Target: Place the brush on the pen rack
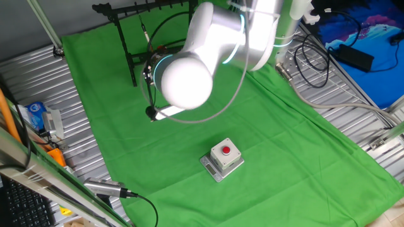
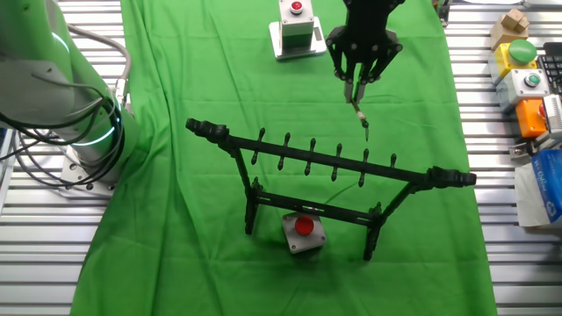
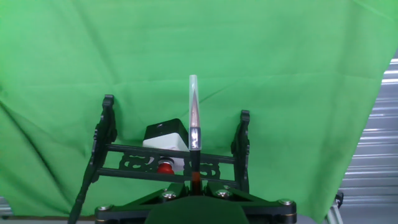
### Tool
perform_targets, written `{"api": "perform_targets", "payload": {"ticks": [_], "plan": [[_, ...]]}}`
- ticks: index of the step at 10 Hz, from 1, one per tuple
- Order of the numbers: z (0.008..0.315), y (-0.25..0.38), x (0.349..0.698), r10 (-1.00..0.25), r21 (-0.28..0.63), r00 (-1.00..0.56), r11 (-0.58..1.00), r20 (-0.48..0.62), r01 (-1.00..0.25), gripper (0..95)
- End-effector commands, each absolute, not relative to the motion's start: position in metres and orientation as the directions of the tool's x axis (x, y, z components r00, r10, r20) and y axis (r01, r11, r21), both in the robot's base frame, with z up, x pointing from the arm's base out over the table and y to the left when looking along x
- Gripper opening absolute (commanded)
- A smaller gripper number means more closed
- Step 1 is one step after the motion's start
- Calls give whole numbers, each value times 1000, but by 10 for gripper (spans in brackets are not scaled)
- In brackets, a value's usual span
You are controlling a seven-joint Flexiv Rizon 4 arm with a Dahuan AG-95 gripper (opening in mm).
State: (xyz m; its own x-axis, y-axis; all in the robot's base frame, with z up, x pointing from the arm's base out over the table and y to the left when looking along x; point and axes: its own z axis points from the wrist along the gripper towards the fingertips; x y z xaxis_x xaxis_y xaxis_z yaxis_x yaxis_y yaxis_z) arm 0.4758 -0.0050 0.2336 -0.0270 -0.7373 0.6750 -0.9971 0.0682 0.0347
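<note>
Cloth: green fabric sheet [image 2: 176, 228] — spread under the rack.
Rack: black metal pen rack [image 2: 329, 175] with pegged top bar, standing upright.
Gripper: black two-finger gripper [image 2: 358, 85] beyond the rack, closed on the brush.
Brush: thin reddish-brown calligraphy brush [image 3: 194, 118] — in the fingers, off the rack's pegs.

The rack [image 2: 329, 180] is set on the cloth [image 2: 176, 228]. In the other fixed view, one button box [image 2: 303, 232] is seen on the near side of the rack's lower bar, and a second button box [image 2: 297, 28] is placed on the far side. The gripper [image 2: 359, 81] is positioned between rack and second box, with the brush [image 2: 361, 116] held pointing at the rack, apparently short of its pegs.
</note>
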Motion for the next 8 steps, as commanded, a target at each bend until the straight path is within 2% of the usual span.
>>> {"api": "perform_targets", "payload": {"ticks": [1, 8], "plan": [[233, -4, 476, -738, 36, -27, 69, 675, -997, 0], [233, -5, 471, -726, 1, -47, 65, 686, -998, 0]]}}
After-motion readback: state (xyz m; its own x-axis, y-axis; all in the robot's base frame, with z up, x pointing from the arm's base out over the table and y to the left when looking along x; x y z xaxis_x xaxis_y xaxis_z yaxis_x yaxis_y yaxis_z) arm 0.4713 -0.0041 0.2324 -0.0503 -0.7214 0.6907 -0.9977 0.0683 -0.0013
